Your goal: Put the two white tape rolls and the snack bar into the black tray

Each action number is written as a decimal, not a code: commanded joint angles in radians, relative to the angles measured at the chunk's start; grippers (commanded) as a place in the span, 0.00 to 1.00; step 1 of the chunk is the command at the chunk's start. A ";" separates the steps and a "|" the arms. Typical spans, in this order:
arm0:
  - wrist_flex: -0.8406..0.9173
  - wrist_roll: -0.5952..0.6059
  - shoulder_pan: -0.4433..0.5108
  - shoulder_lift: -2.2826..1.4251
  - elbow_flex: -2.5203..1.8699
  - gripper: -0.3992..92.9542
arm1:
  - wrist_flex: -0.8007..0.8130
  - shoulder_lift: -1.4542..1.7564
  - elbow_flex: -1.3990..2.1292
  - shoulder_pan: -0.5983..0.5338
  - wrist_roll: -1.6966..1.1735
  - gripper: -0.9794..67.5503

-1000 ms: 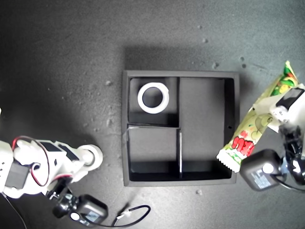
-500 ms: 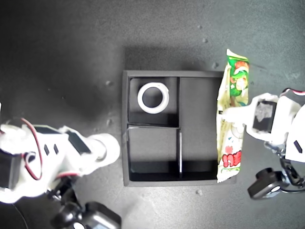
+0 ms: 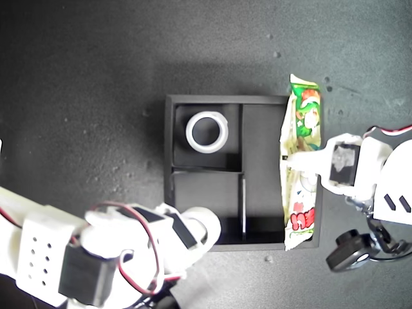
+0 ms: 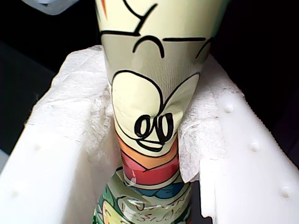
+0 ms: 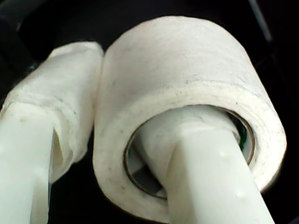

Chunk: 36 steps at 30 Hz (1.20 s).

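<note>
My first claw (image 3: 308, 161) pinches the snack bar (image 3: 300, 161) above the black tray (image 3: 168, 167), while my second claw (image 5: 117, 154) grips a smaller tape roll (image 5: 187, 112) through its core.

White arms (image 3: 45, 248), red-and-black cables (image 3: 145, 241)

A dark grey speckled tabletop (image 3: 84, 96) fills the scene.

Snack bar (image 3: 300, 161) lengthwise over black tray's (image 3: 170, 161) exterior-view right wall (held); wide tape roll (image 3: 206, 132) in small compartment.
</note>
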State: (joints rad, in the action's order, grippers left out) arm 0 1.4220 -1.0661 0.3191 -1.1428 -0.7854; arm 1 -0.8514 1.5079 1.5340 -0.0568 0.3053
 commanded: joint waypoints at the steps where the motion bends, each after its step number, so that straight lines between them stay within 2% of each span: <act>1: 0.054 -0.009 0.012 0.074 0.186 0.01 | 0.020 0.009 -0.012 0.005 -0.006 0.01; 4: 0.195 -0.008 0.015 0.236 0.465 0.01 | 0.020 0.009 -0.009 0.003 -0.005 0.01; 7: 0.420 -0.025 0.008 0.546 1.022 0.08 | 0.012 0.009 -0.005 0.002 -0.002 0.01; 10: 0.414 -0.040 0.002 0.512 0.913 0.15 | 0.002 0.009 -0.003 0.000 0.000 0.01; 20: 0.414 -0.054 -0.003 0.512 0.887 0.13 | -0.005 0.009 -0.002 0.002 0.000 0.01; 27: 0.414 -0.067 0.000 0.502 0.850 0.22 | -0.006 0.009 0.000 0.002 -0.002 0.01; 33: 0.414 -0.066 0.002 0.460 0.788 0.24 | 0.003 0.009 0.005 0.003 0.000 0.01; 35: 0.416 -0.064 -0.002 0.433 0.761 0.24 | 0.017 0.009 0.015 0.011 0.000 0.06; 36: 0.416 -0.064 -0.003 0.400 0.724 0.24 | 0.023 0.009 0.020 0.014 0.000 0.14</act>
State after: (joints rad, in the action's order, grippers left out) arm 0 1.8178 -1.1244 0.3252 -0.6259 -0.0245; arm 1 -0.8514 1.5079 1.5539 -0.0568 0.3053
